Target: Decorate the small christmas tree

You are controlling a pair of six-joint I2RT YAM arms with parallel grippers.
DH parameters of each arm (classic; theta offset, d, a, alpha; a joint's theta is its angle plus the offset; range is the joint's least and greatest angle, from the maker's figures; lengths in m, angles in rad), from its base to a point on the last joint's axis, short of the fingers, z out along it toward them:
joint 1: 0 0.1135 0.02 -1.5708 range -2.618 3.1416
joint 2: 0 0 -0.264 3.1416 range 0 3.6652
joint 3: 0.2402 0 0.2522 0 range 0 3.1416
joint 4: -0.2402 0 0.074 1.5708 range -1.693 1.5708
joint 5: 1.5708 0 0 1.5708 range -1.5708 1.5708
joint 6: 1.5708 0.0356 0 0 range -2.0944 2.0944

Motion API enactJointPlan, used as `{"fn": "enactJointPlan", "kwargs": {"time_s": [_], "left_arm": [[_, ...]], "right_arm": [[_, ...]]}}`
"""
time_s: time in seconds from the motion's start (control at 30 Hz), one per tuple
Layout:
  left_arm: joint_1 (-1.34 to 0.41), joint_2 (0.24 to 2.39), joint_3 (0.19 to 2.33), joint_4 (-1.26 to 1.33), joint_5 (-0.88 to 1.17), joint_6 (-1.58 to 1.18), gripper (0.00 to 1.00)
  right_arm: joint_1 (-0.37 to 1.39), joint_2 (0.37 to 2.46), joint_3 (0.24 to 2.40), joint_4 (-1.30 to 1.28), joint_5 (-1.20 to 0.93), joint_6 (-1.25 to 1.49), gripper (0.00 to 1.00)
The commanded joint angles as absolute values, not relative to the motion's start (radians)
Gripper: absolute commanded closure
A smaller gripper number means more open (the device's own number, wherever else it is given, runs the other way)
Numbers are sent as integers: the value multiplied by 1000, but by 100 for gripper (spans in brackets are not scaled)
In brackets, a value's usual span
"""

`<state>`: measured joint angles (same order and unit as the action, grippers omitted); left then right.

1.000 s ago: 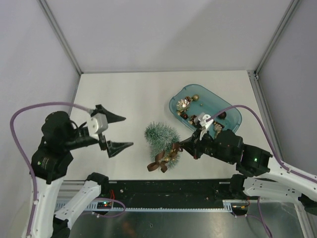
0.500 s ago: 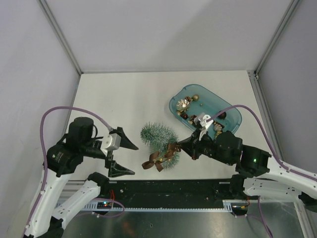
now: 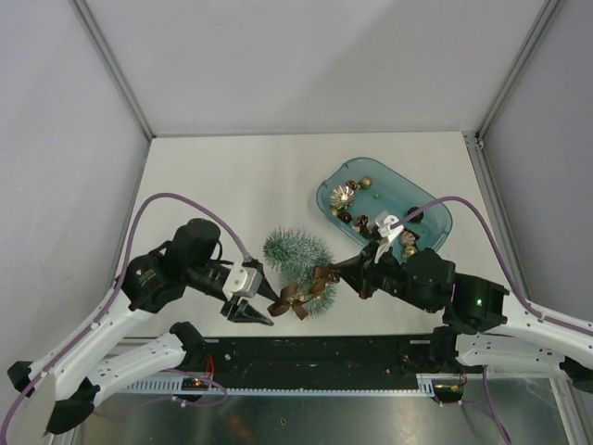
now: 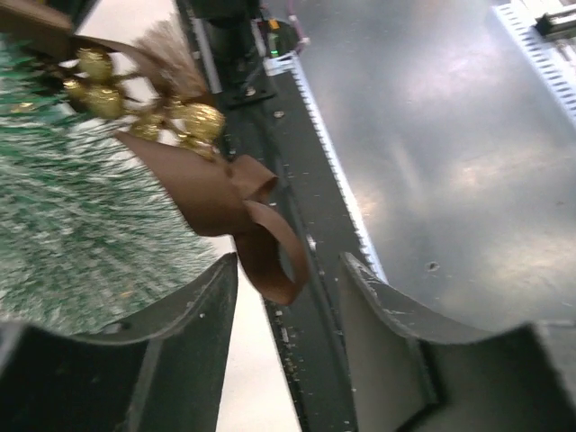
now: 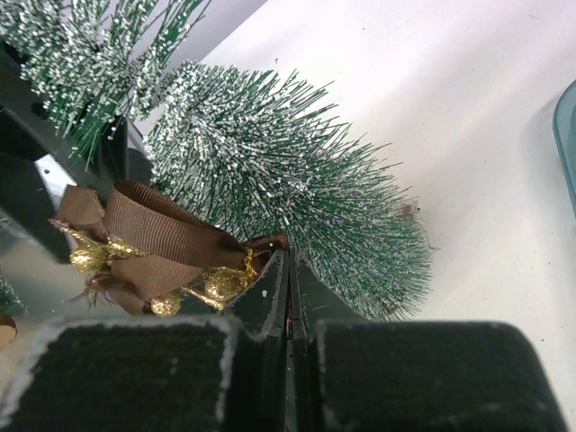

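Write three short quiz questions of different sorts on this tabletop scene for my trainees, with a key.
1. True or false: the small christmas tree is inside the teal tray.
2. What is the right gripper pinching? A) a gold ball in the tray; B) the brown bow beside the tree; C) nothing.
3. Fill in: the jaws of the left gripper stand ____ on either side of a ribbon loop.
Key: 1 false, it is on the table to the left of the tray; 2 B; 3 open.
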<state>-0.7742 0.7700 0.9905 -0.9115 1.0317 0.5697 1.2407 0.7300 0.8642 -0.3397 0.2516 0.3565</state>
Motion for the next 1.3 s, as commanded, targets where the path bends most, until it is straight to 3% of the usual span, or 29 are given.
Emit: {"fn": "enactJointPlan", "kwargs": {"time_s": [0.0, 0.23, 0.3, 0.9, 1.27], "left_arm": [[-789, 741, 976, -720, 895, 491, 55], [-789, 699, 930, -588, 766, 384, 95], [-790, 694, 920, -582, 743, 374, 98], [-790, 645, 797, -462, 359, 384, 100], [-790, 713, 792, -357, 409, 334, 99]], "right_arm": [[1258, 702, 862, -322, 306, 376, 100], [1271, 695, 858, -330, 317, 374, 100], [1271, 690, 854, -331, 320, 374, 100], [1270, 635, 815, -366, 381, 371, 100], [1263, 695, 756, -322, 410, 371, 100]]}}
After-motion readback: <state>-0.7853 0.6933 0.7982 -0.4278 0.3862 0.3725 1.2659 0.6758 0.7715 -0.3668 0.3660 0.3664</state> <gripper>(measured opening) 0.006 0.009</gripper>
